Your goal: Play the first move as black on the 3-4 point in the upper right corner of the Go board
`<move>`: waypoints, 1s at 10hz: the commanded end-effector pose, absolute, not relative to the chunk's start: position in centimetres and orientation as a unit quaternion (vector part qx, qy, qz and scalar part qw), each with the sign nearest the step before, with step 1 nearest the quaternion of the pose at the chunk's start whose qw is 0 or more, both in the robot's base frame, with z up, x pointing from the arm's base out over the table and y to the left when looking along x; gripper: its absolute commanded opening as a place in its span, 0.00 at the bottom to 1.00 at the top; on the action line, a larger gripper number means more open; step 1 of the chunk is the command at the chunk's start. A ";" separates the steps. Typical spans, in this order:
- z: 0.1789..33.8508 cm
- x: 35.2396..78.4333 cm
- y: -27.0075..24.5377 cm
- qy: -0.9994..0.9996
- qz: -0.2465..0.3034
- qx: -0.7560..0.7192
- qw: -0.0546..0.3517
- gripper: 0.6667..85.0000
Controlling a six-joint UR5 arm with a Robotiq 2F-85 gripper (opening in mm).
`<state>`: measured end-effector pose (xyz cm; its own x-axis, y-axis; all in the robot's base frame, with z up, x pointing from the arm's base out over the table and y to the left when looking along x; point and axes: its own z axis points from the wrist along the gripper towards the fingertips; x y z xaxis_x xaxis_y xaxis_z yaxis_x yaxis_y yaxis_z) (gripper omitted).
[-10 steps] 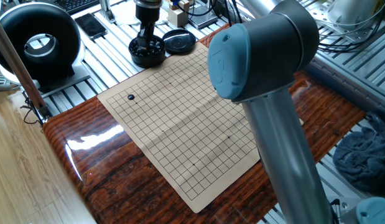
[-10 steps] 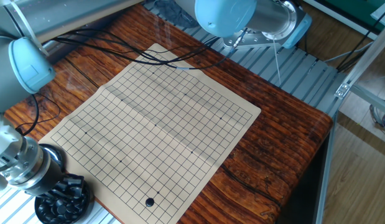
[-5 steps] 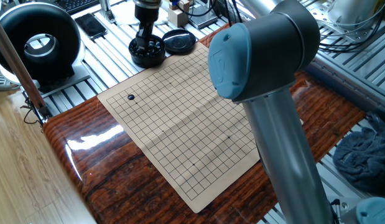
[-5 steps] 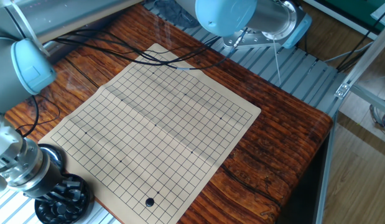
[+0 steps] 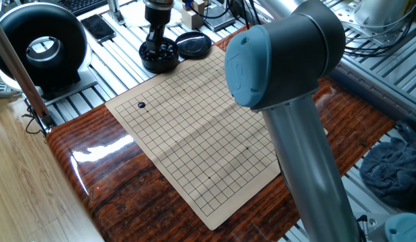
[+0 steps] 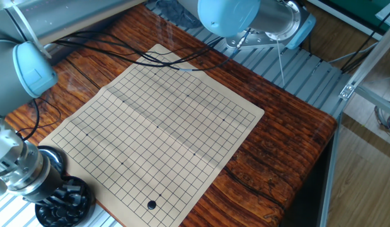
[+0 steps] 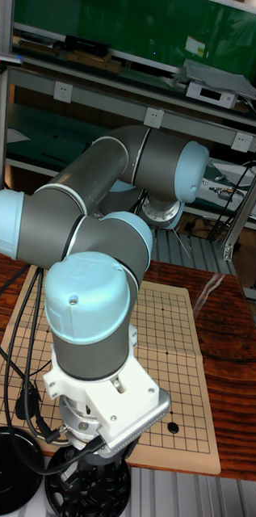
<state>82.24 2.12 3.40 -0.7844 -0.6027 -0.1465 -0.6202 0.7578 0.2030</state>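
Observation:
The tan Go board [image 5: 194, 128] lies on the wooden table, seen also in the other fixed view [image 6: 157, 126]. One black stone [image 5: 142, 105] sits on it near a corner, the same black stone [image 6: 151, 204] shows close to the board's front edge. A black bowl [image 5: 159, 60] full of black stones stands just off the board, and the bowl [image 6: 65, 203] is at the back. My gripper [image 5: 158, 47] points down into that bowl. Its fingertips are just above the stones.
The bowl's black lid [image 5: 193, 45] lies beside the bowl. A black ring-shaped device [image 5: 39, 44] and a phone [image 5: 99, 27] are at the back left. Cables [image 6: 150, 53] trail over the board's far edge. My own elbow [image 5: 281, 60] blocks the board's right side. A blue cloth [image 5: 392, 168] lies at right.
The gripper has shifted slightly within the stone bowl. The board and the stone on it have not moved.

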 end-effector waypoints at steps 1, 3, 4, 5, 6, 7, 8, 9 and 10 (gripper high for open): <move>3.5 82.4 2.3 0.937 0.127 -0.324 0.040 0.30; 3.6 82.3 2.2 0.937 0.129 -0.323 0.038 0.28; 3.7 82.2 2.2 0.937 0.129 -0.322 0.037 0.26; 3.7 82.2 2.2 0.938 0.129 -0.319 0.036 0.22; 3.8 82.2 2.2 0.939 0.129 -0.318 0.036 0.19; 3.9 82.1 2.2 0.939 0.130 -0.316 0.034 0.18; 4.1 81.9 2.2 0.940 0.131 -0.315 0.032 0.18; 4.3 81.8 2.0 0.940 0.131 -0.315 0.029 0.15; 4.4 81.8 1.7 0.941 0.128 -0.313 0.027 0.13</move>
<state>81.91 1.88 3.89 -0.7966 -0.5895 -0.1336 -0.6040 0.7671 0.2161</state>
